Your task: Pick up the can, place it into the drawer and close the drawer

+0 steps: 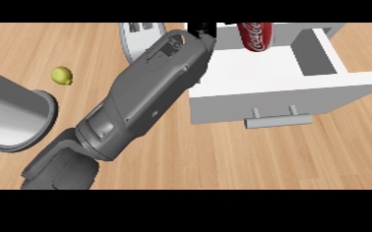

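Red can (256,36) with white lettering sits inside the open white drawer (276,101), at the drawer's far end, just right of the left hand (205,31). A thin strip of white drawer floor shows between the two, so no contact seen. Can's upper part is cut by the view's edge.

Left hand: black, only a small part shows at the end of the grey forearm (145,98), the rest cut off. Can't tell if it is open or curled, nothing seen held.

Forearm runs diagonally back from the hand toward the lower left. Drawer handle (278,120) is nearer the robot than the hand, to its right. Grey and white object (137,35) lies just left of the hand, partly behind the forearm. Yellow lemon (62,75) further left on the wooden counter (218,157). Grey round pot (22,120) far left, nearer the robot than the lemon.
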Controlling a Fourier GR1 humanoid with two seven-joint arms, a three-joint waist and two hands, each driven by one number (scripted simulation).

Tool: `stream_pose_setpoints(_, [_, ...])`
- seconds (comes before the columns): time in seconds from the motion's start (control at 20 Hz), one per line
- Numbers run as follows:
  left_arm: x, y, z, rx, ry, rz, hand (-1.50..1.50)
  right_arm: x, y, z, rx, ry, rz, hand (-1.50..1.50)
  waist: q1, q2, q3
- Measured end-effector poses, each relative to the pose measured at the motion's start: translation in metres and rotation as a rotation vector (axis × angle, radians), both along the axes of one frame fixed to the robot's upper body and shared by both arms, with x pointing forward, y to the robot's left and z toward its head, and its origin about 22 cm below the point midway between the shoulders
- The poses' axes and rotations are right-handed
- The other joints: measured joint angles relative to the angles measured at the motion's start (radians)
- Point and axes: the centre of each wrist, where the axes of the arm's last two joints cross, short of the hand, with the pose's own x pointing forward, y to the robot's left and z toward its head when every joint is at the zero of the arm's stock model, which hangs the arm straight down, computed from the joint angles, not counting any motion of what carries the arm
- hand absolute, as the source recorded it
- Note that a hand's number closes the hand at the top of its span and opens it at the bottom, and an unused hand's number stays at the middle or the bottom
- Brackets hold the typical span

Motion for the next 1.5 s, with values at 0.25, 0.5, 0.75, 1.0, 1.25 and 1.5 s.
stream_pose_setpoints(0.25, [0.000, -0.003, -0.009, 0.039, 0.007, 0.021, -1.50, 0.007, 0.002, 0.004, -0.003, -0.012, 0.003, -1.50, -0.005, 0.003, 0.000])
stream_pose_setpoints(0.5, [0.004, 0.000, -0.016, 0.069, 0.020, 0.056, -1.50, 0.008, 0.003, 0.004, -0.005, -0.011, -0.001, -1.50, -0.005, 0.004, 0.000])
stream_pose_setpoints(0.75, [0.005, 0.003, -0.025, 0.071, 0.029, 0.096, -1.50, 0.013, 0.000, 0.008, -0.010, -0.007, 0.011, -1.50, -0.015, 0.007, 0.000])
stream_pose_setpoints(1.0, [0.004, 0.001, -0.028, 0.072, 0.031, 0.114, -1.50, 0.012, 0.004, 0.009, -0.010, -0.014, 0.009, -1.50, -0.018, 0.007, 0.000])
stream_pose_setpoints(1.25, [0.003, 0.001, -0.030, 0.058, 0.015, 0.125, -1.50, 0.015, 0.002, 0.008, -0.041, -0.042, 0.011, -1.50, -0.018, 0.008, 0.000])
stream_pose_setpoints(1.5, [0.002, -0.002, -0.025, 0.028, -0.011, 0.116, -1.50, 0.018, 0.006, 0.024, -0.225, -0.123, 0.025, -1.50, -0.011, 0.009, 0.000])
